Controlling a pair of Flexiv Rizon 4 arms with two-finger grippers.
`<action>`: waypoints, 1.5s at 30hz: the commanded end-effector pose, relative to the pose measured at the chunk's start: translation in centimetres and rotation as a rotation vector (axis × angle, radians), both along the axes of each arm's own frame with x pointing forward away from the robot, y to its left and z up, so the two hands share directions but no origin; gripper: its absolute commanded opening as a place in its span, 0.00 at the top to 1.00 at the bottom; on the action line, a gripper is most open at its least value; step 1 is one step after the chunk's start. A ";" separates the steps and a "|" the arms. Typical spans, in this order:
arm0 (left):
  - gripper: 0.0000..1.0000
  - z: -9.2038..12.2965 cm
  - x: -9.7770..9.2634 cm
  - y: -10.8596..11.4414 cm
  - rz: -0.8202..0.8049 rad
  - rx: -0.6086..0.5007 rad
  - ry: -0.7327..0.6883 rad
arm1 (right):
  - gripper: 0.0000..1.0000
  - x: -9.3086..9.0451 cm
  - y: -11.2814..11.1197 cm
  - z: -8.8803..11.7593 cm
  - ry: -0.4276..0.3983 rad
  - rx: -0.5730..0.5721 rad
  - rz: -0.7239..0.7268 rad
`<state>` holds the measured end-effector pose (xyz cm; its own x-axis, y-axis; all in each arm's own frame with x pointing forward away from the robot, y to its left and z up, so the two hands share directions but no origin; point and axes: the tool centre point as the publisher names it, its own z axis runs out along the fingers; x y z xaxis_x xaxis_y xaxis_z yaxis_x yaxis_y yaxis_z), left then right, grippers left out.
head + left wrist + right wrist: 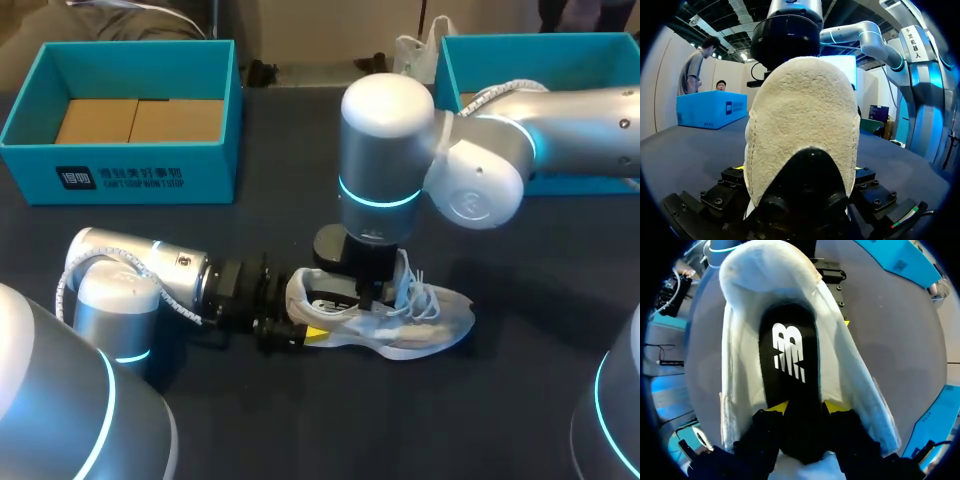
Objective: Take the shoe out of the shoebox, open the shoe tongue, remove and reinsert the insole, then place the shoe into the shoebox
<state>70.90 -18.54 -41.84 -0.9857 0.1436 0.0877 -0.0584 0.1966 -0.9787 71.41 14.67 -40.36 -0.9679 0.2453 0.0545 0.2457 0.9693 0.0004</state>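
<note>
2 hands meet at 1 white shoe [430,325]. The right hand [807,407] points straight down into the shoe's opening and reaches for the black insole [790,355], which lies inside the shoe, with its yellow tips still apart. The left hand [290,333] lies low along the table [400,430] and clamps the heel from both sides. The shoe rests on the table, toe toward my right, laces loose. At the far side stand the left shoebox [130,170] and right shoebox [447,70], both open, well apart from the shoe.
</note>
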 end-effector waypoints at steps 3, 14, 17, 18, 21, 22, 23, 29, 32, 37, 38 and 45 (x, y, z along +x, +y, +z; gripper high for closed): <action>1.00 0.1 0.0 -0.1 -0.001 0.001 0.001 | 0.57 -0.5 0.7 -1.9 0.042 0.011 0.002; 1.00 0.1 0.0 -0.1 -0.001 0.001 0.001 | 0.58 -3.1 0.4 -2.4 0.081 0.009 -0.034; 1.00 0.1 0.0 -0.1 -0.001 0.001 0.001 | 0.59 -3.6 0.4 -2.2 0.078 0.006 -0.035; 1.00 0.1 0.0 -0.1 -0.001 0.001 0.001 | 0.59 -3.6 0.4 -2.3 0.080 0.004 -0.035; 1.00 0.1 0.0 -0.1 -0.001 0.001 0.001 | 0.61 -3.7 0.8 -3.0 0.116 0.000 -0.026; 1.00 0.1 0.0 -0.1 -0.001 0.001 0.001 | 0.61 -3.8 0.9 -3.3 0.125 -0.002 -0.021; 1.00 0.1 0.0 -0.1 -0.001 0.001 0.001 | 0.61 -3.7 0.9 -3.5 0.133 -0.002 -0.016; 1.00 0.1 0.0 -0.1 -0.001 0.001 0.001 | 0.93 -3.8 0.7 -3.6 0.148 -0.003 -0.038; 1.00 0.1 0.0 -0.1 -0.001 0.001 0.001 | 1.00 -3.9 0.2 -2.9 0.133 0.000 -0.056; 1.00 0.1 0.0 -0.1 -0.001 0.001 0.001 | 1.00 -4.2 -0.5 -1.4 0.097 0.025 -0.074; 1.00 0.1 0.0 -0.1 -0.001 0.001 0.001 | 1.00 -4.2 -0.5 -1.1 0.089 0.032 -0.077; 1.00 0.1 0.0 -0.1 -0.001 0.001 0.001 | 1.00 -3.9 -1.0 0.4 0.051 0.122 -0.077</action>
